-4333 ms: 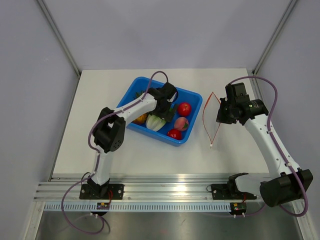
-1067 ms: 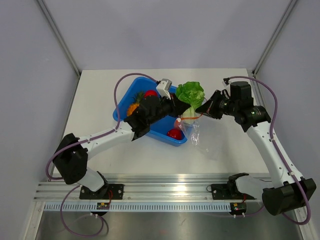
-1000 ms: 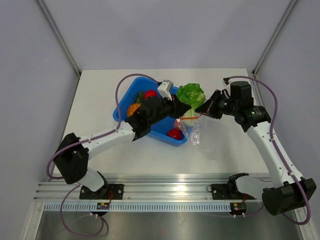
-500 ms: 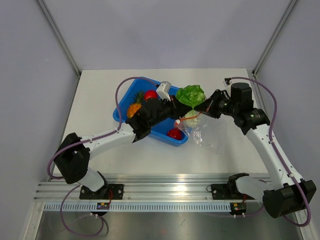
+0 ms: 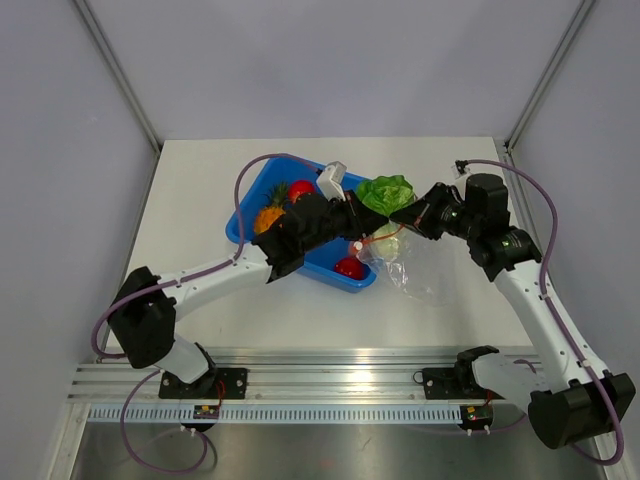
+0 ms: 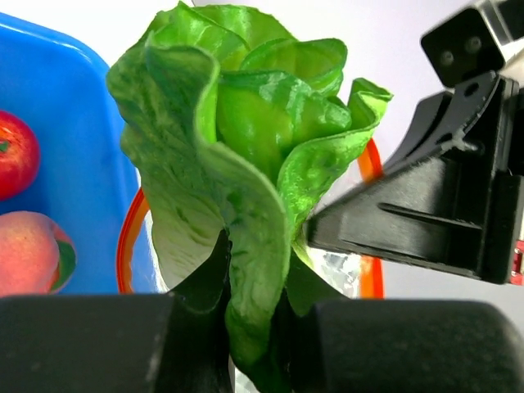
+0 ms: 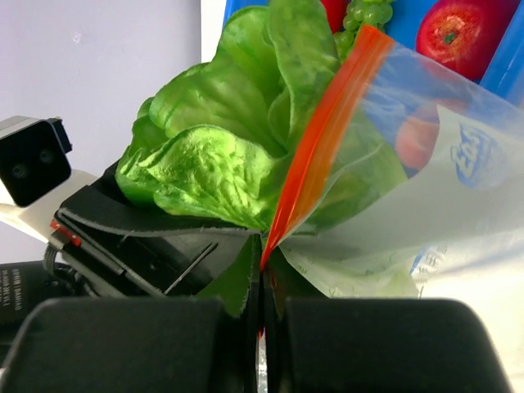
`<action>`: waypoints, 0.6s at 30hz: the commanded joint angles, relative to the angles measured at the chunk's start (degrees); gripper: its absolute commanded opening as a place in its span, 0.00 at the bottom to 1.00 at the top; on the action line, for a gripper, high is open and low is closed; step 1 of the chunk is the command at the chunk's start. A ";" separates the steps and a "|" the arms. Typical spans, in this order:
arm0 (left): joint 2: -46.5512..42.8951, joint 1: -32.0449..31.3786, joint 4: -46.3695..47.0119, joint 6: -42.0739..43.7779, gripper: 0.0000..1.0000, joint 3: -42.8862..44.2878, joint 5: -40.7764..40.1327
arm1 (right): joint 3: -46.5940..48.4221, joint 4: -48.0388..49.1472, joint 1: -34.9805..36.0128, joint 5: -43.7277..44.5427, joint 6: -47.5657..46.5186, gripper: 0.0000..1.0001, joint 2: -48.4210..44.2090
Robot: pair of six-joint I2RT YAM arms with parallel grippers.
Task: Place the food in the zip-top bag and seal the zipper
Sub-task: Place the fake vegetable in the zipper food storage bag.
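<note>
My left gripper [image 5: 362,213] is shut on a lower leaf of the green cabbage [image 5: 386,193], and that leaf [image 6: 246,123] sits between its fingers [image 6: 254,278]. The cabbage's pale stem is down inside the mouth of the clear zip-top bag [image 5: 425,275]. My right gripper [image 5: 420,216] is shut on the bag's orange-red zipper [image 7: 323,139], holding the mouth up and open around the cabbage [image 7: 213,155]. The zipper [image 6: 127,237] loops behind the leaves. A pineapple [image 5: 267,217], two red fruits [image 5: 300,188] [image 5: 349,267] and a peach [image 6: 29,250] lie in the blue tub [image 5: 250,205].
The blue tub stands mid-table, just left of the hanging bag. Both arms meet over the tub's right corner, fingers close to each other. Bare white table lies in front of and to the right of the bag. Metal frame posts [image 5: 120,75] rise at the back corners.
The cabbage has been lifted from the tub up to the bag, its stem now inside the mouth. The right gripper shifted slightly, and the bag's body still hangs from it.
</note>
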 commanded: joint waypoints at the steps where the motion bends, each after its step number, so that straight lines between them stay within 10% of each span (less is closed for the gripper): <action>1: -1.16 -0.94 -4.33 2.76 0.16 6.04 5.04 | -0.11 4.44 -0.20 1.85 0.84 0.00 -1.89; 6: -0.98 -1.38 -14.43 7.77 0.78 9.47 7.26 | -1.25 4.09 -0.20 3.34 -0.21 0.00 -3.73; 18: -6.34 -1.82 -30.08 19.02 0.82 13.44 7.09 | -3.36 10.50 -0.37 2.47 1.80 0.00 -4.00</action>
